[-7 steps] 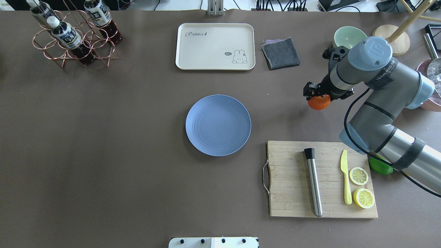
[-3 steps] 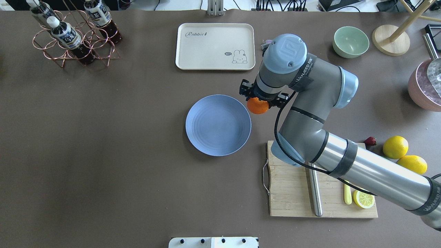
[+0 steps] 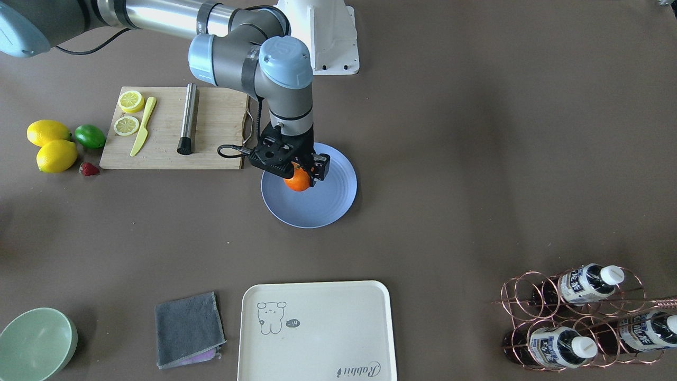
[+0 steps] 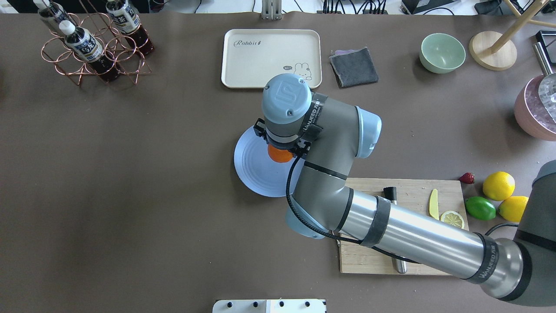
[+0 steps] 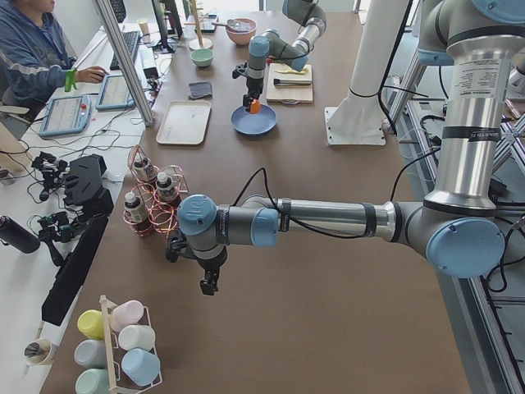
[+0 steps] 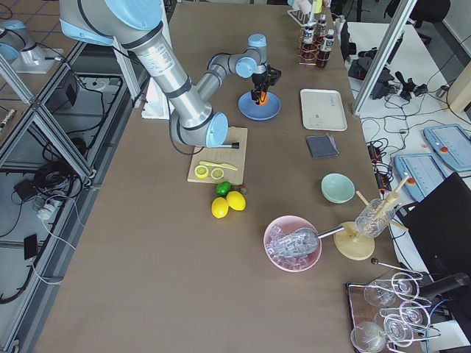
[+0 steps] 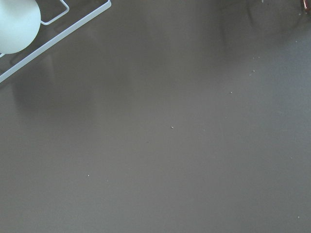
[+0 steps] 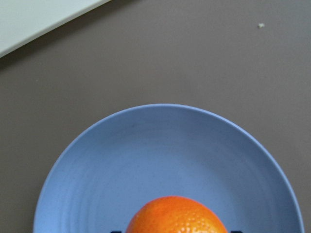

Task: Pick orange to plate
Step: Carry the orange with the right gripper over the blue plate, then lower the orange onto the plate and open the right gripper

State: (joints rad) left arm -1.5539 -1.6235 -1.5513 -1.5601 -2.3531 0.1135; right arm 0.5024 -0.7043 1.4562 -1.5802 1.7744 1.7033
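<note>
The orange (image 3: 297,181) is clamped in my right gripper (image 3: 296,177), which is shut on it and points down. It hangs over the pale blue plate (image 3: 322,209), on the plate's side toward the cutting board. From overhead only a sliver of the orange (image 4: 279,155) shows under the wrist, above the plate (image 4: 252,174). The right wrist view has the orange (image 8: 177,216) at its bottom edge with the plate (image 8: 160,150) below it. Whether fruit touches plate I cannot tell. My left gripper (image 5: 209,286) appears only in the exterior left view, high over bare table, and I cannot tell its state.
A cutting board (image 4: 369,261) with a steel bar, yellow knife and lemon halves lies right of the plate. Lemons (image 4: 498,185), a lime (image 4: 480,208) and a strawberry sit beyond it. A cream tray (image 4: 243,58), grey cloth (image 4: 354,66), green bowl (image 4: 442,52) and bottle rack (image 4: 93,43) line the back.
My right arm has swung left across the table with the orange in its grip, from near the green bowl to over the blue plate.
</note>
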